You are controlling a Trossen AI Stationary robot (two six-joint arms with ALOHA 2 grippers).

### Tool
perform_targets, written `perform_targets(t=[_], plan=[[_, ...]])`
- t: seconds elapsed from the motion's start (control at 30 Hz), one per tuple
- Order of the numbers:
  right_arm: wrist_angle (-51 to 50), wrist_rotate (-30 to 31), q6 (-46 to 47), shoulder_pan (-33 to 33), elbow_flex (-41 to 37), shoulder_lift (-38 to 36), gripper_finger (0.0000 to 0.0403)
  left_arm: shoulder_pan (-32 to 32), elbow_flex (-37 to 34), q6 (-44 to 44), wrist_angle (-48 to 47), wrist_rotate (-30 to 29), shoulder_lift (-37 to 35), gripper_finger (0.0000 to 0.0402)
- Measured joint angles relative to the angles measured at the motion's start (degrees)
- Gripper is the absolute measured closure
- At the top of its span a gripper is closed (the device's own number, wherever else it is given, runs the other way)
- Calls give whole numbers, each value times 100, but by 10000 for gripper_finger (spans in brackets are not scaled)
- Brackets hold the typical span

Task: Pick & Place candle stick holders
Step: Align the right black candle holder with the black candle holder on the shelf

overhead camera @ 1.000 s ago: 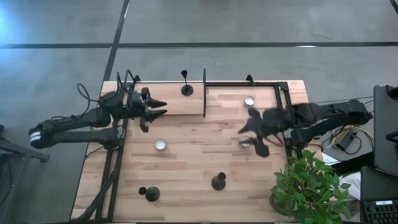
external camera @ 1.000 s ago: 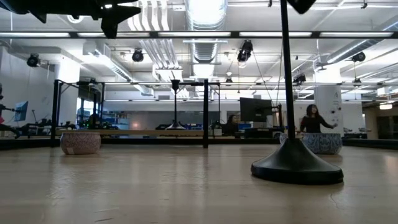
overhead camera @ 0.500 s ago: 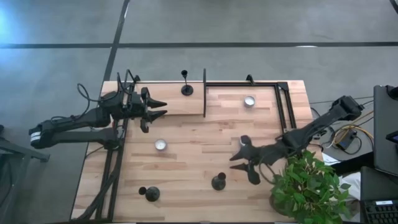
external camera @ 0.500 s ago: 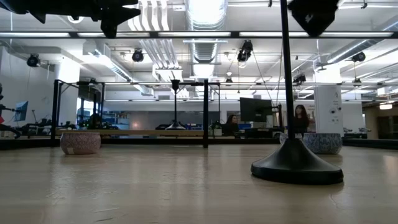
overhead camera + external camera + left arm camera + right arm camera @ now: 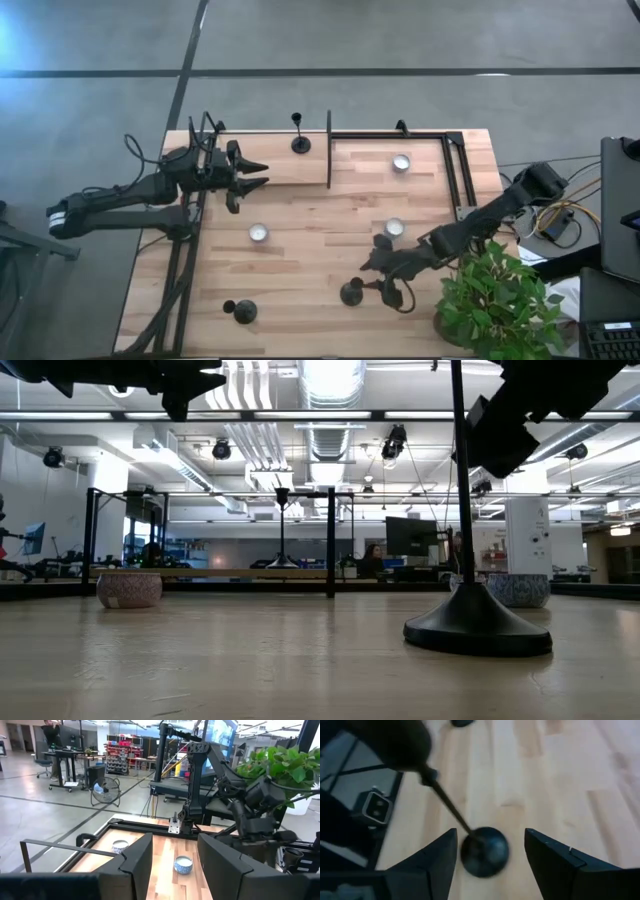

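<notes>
Black candle stick holder stands upright by the desk's near edge, right between the right pincer's released fingers.

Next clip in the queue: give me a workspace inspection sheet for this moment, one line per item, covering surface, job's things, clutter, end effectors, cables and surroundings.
Surface: wooden table with a black metal frame at its far right corner.
Job's things: three black candle stick holders, all upright: far one, near-left one, near-middle one.
Clutter: three small patterned bowls: one inside the frame, one mid-table, one right of centre.
End effectors: left end effector open, empty, over the table's far left; right end effector open, at the near-middle holder, its base between the fingers in the right wrist view, not gripped.
Cables: bundle off the table's right edge.
Surroundings: potted plant at the near right corner.
</notes>
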Motion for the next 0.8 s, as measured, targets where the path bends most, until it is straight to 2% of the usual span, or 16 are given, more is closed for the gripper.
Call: perform_targets(t=[0.23, 0.47, 0.63, 0.8], plan=[[624, -325, 124, 9, 64, 451, 181, 2, 0, 22, -15, -40, -8, 239], [612, -305, 77, 7, 319, 593, 220, 2, 0, 126, -88, -103, -11, 239], [619, -301, 24, 1, 364, 613, 279, 2, 0, 140, -117, -106, -11, 239], [610, -238, -87, -31, 365, 560, 375, 2, 0, 124, -129, -116, -11, 239]])
